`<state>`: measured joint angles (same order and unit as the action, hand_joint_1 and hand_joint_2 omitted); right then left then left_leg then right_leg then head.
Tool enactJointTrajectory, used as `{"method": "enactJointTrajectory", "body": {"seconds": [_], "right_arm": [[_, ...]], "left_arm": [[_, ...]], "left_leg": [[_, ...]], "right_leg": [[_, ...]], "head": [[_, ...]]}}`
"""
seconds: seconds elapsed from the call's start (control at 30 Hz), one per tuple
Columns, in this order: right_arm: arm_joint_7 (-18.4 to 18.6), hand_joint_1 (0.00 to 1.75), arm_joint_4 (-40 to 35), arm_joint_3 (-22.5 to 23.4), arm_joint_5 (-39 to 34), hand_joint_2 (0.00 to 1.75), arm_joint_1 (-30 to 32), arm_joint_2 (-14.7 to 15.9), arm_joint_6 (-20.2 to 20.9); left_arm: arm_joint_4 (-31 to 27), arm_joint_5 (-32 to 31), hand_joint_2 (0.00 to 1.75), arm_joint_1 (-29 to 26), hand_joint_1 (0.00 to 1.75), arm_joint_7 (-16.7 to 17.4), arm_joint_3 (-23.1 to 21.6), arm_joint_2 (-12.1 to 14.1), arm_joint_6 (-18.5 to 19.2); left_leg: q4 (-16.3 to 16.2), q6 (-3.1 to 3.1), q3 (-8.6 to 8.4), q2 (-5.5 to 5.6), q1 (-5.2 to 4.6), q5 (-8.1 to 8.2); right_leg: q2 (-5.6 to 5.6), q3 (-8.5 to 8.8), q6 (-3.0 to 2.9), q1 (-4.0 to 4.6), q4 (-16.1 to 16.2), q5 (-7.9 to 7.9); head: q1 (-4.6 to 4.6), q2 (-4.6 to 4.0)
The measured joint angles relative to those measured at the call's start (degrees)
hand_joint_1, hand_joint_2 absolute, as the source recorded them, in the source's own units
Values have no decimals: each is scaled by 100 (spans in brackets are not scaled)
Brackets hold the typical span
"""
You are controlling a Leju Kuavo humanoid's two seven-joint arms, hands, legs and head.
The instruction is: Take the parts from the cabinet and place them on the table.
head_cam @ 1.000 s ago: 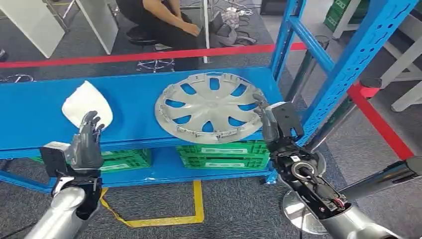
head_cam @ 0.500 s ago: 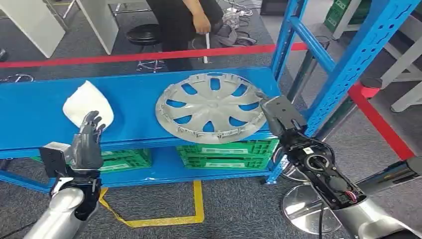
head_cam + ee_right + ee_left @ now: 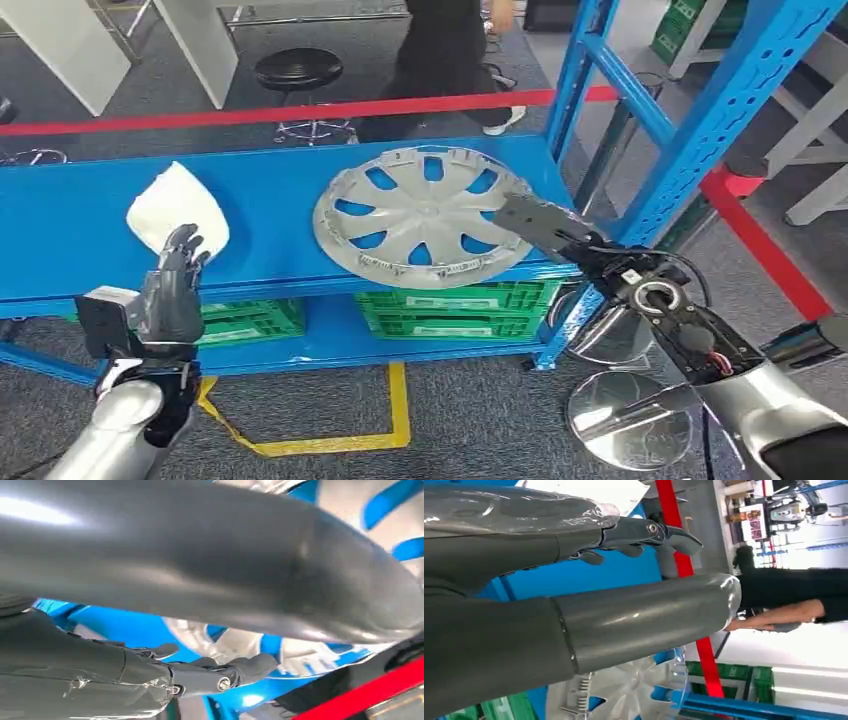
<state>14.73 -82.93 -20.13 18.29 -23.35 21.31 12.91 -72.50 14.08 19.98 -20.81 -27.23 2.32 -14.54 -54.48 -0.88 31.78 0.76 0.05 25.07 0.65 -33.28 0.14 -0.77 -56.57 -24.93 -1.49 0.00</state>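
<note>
- Head view, left hand (image 3: 172,290): raised upright in front of the blue shelf (image 3: 80,225), fingers loosely apart, nothing in it. Fingertips up against the near edge of a white part (image 3: 176,207); touching or just short of it, cannot tell.
- Head view, right hand (image 3: 537,224): laid flat and stretched out over the right rim of the silver wheel cover (image 3: 422,213), fingers extended, not wrapped around it. Resting on the rim or hovering just above, unclear.
- Head view, wheel cover: flat on the shelf, spokes up, blue showing through the cutouts, near rim slightly overhanging the shelf's front edge. White part well apart to its left on the same shelf.
- Head view, rest: green crates (image 3: 450,310) on the lower shelf, yellow tape (image 3: 330,435) on the grey floor, red tape line behind the shelf, a person (image 3: 440,60) in dark clothes standing beyond it beside a black stool (image 3: 298,70).
- Left wrist view: left hand (image 3: 574,580) with thick grey thumb straight, darker fingers (image 3: 649,532) stretched out and separate, clasping nothing. Part of the wheel cover (image 3: 624,690) past the thumb, blue shelf behind.
- Right wrist view: right hand (image 3: 200,605) with thumb large and blurred across the frame, dark fingers (image 3: 220,672) extended just above the wheel cover (image 3: 235,642); contact not discernible.
</note>
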Motion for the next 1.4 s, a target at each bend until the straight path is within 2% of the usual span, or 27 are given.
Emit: {"method": "enactJointTrajectory", "body": {"seconds": [0.27,0.43,0.47,0.67,0.93,1.1,1.4], "right_arm": [[-893,0,1297,-214,652,0,-796,15,335],[-1499,0,2179,-513,994,0,-1216,-139,344],[-1609,0,2313,-573,1061,175,-1267,-195,304],[-1889,0,3067,-929,1238,175,-1472,-481,223],[-2527,0,3959,-1373,1524,175,-1578,-828,-48],[-3058,0,4166,-1558,1550,175,-1620,-933,-105],[-3080,0,4166,-1738,1467,175,-1631,-1091,-52]], "left_arm": [[-70,-22,0,13,0,13,0,0,18],[-122,-15,0,-2,0,0,0,2,-91],[-133,-4,0,-10,0,-4,0,2,-111],[-192,33,0,-64,0,-20,2,18,-201],[-245,94,0,-100,0,-52,2,39,-245],[-245,103,0,-95,0,-164,2,39,-142],[-243,107,0,-82,0,-223,2,24,-96]], "left_leg": [[1,0,5,6,1,-1],[1,0,7,10,2,-1],[1,0,7,12,2,-1],[2,0,10,19,2,-1],[1,0,7,20,2,-1],[1,0,-6,8,2,-1],[2,0,-26,-6,4,0]], "right_leg": [[-7,-1,1,1,-1,1],[-10,1,1,2,-2,1],[-11,0,1,3,-1,1],[-21,-1,0,3,-1,-2],[-20,2,0,3,3,-1],[-9,12,0,3,7,1],[6,24,-5,6,8,5]], "head": [[0,0],[0,0],[-2,0],[0,0],[-2,0],[-2,0],[0,0]]}}
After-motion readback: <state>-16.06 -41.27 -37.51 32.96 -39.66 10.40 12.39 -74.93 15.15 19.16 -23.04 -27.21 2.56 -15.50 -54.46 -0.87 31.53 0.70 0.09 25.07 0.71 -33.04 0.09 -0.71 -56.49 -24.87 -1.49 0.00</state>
